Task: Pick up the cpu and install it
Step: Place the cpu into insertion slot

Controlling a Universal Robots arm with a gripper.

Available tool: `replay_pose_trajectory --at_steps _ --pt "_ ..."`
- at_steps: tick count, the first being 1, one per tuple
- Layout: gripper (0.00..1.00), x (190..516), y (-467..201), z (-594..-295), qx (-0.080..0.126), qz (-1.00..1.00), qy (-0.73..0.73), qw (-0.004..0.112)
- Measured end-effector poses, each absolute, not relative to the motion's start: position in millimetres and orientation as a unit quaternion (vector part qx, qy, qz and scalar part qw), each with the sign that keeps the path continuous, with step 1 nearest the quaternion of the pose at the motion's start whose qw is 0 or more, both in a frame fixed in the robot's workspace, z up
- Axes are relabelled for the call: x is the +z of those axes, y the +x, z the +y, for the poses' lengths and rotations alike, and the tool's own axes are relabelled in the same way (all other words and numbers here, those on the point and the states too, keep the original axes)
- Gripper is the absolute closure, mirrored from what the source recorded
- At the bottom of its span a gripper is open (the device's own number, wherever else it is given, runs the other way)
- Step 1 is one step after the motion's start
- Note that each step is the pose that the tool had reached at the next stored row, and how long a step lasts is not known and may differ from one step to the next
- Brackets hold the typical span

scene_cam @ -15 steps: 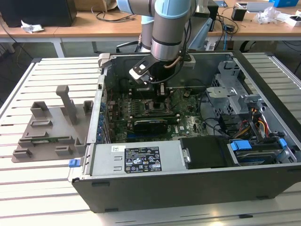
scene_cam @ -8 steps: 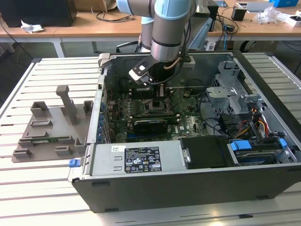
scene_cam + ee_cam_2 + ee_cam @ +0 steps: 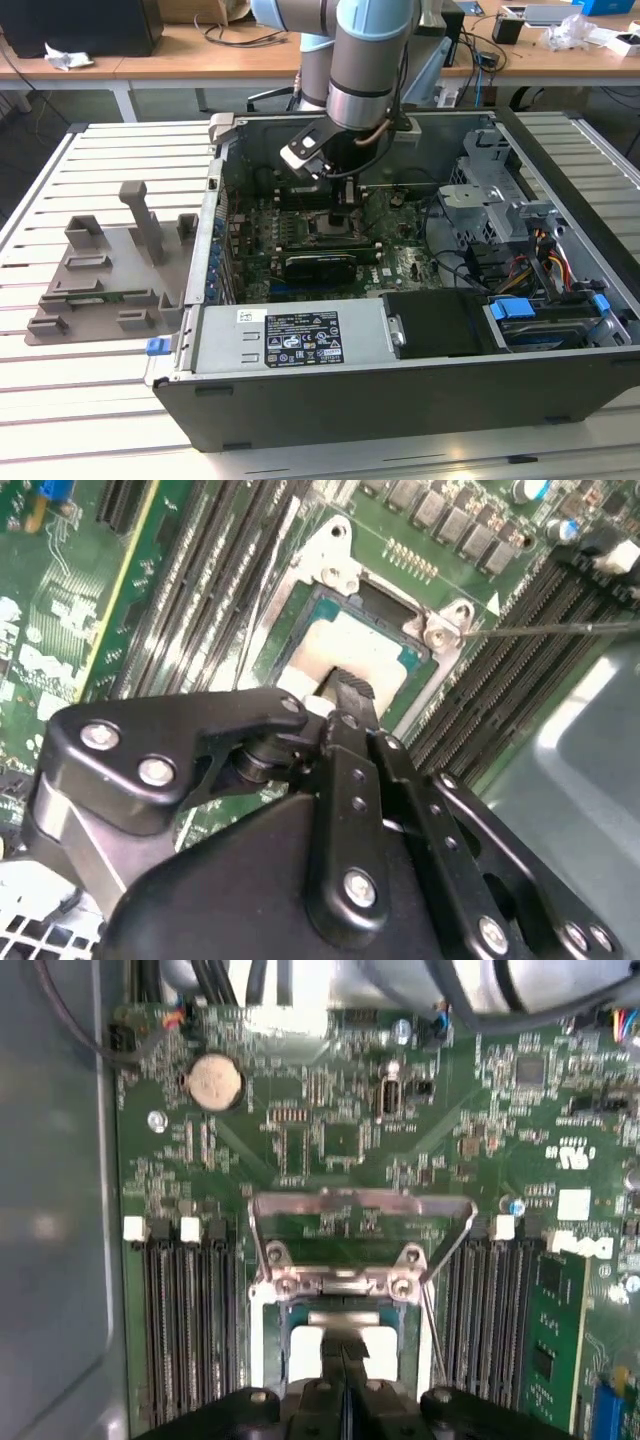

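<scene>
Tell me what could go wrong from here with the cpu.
The cpu sits in the socket frame right under the gripper; if it is slightly skewed, pushing down could bend contacts. The raised load plate and its thin lever stand close beside the gripper, so a sideways move might snag them.

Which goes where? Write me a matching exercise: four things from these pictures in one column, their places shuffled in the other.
Things
1. cpu
2. grey fixture
3. round battery
4. gripper

Places
A. on the table, at the exterior view's left of the computer case
B. over the cpu, inside the case
C. lying in the metal-framed socket
D. flat on the green board, apart from the socket

Pairs: 1-C, 2-A, 3-D, 4-B
</scene>
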State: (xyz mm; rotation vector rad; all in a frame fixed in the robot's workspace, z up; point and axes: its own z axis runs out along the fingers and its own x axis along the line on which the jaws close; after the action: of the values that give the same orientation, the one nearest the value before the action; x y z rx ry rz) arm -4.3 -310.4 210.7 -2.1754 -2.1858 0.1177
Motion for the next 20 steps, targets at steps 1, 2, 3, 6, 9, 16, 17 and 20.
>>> replay_pose_trajectory --at_steps 1,2,3,6,9,16,17,20 --pt "0.89 220.1 -4.4 -310.6 0.038 -0.708 -0.705 0.028" --pt "0.89 227.2 -4.4 -310.6 0.038 -0.708 -0.705 0.028" --pt "0.89 233.8 -4.5 -310.7 0.038 -0.708 -0.705 0.028" --pt "0.89 258.7 -4.4 -310.7 0.038 -0.708 -0.705 0.028" --pt "0.89 275.8 -4.4 -310.7 0.038 -0.708 -0.705 0.028" --pt "0.89 295.6 -4.4 -310.7 0.038 -0.708 -0.705 0.028" --pt "0.89 295.8 -4.4 -310.7 0.038 -0.708 -0.705 0.028" --pt "0.89 295.8 -4.4 -310.7 0.038 -0.708 -0.705 0.028"
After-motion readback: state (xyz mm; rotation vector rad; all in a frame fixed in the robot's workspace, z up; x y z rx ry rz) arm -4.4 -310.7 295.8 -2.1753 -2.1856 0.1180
